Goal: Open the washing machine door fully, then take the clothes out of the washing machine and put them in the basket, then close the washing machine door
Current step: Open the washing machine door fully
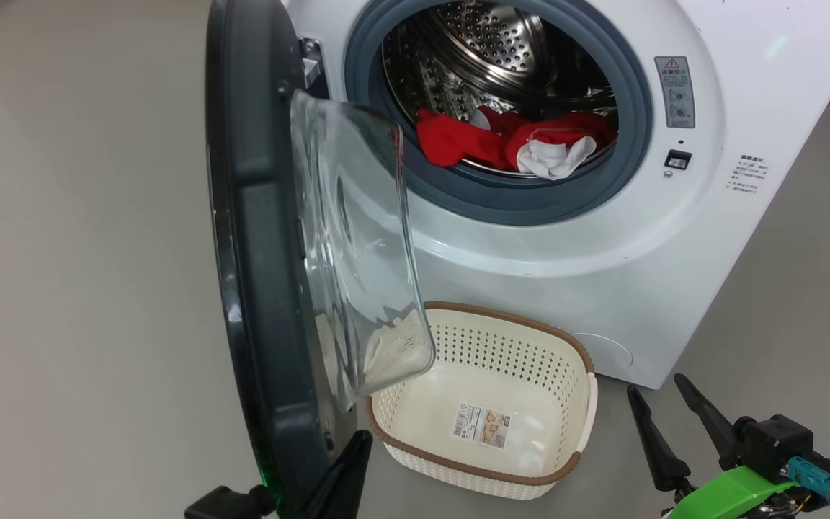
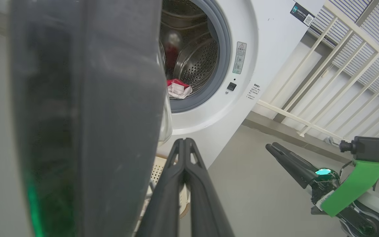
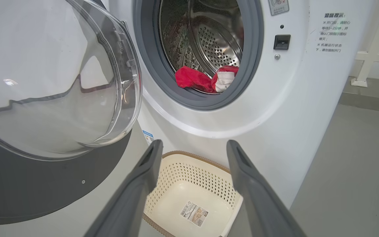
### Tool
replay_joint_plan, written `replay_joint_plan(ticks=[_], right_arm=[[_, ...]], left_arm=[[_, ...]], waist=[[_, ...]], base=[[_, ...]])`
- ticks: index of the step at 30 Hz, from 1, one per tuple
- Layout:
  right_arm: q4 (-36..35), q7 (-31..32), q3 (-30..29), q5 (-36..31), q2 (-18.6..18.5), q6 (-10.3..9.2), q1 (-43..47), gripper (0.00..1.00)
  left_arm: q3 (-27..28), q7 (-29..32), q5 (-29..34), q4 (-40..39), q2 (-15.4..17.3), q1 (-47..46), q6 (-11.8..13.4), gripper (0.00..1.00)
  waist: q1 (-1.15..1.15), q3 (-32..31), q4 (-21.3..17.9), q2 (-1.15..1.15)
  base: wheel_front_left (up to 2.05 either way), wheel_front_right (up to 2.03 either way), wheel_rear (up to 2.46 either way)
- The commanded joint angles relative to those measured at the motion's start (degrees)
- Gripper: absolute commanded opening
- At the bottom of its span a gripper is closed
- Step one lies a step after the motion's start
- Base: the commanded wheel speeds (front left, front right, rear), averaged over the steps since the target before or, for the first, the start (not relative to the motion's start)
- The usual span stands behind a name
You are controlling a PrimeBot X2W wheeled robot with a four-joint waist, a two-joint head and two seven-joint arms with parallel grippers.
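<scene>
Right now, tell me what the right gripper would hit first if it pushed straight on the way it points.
Probably the washing machine, on its white front just under the drum opening. The right gripper, jaws open, aims above the basket; depth is hard to judge.

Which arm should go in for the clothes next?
Right, probably. The right gripper is open, facing a clear line to the clothes in the drum; the left gripper is shut, low beside the washing machine door.
</scene>
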Motion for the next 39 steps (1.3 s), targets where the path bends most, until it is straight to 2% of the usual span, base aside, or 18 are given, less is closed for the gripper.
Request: replay_joint_plan(ticks=[1, 17, 39], right_arm=[[-1.54, -0.55, 1.06, -0.69, -0.57, 0.02, -1.47, 1.0], [-1.68, -0.55, 1.59, -0.76, -0.45, 0.02, -1.43, 1.0], [-1.79, -0.55, 1.82, -0.9, -0.45, 0.02, -2.12, 1.0]], left_arm=[[2.09, -0.12, -0.12, -0.95, -0.06, -0.28, 0.56, 0.0], [5.57, -1.2, -0.9, 0.41, 1.57, 0.38, 2.94, 0.0], [14.59, -5.94, -2.72, 3.42, 5.89, -1.33, 5.37, 0.0]], waist=[[0.0, -0.01, 0.09, 0.0], [0.0, -0.03, 1.89, 0.0], [0.0, 1.08, 3.28, 0.0]], base=[[0.0, 0.0, 0.0], [0.0, 0.0, 0.0], [0.0, 0.0, 0.0]])
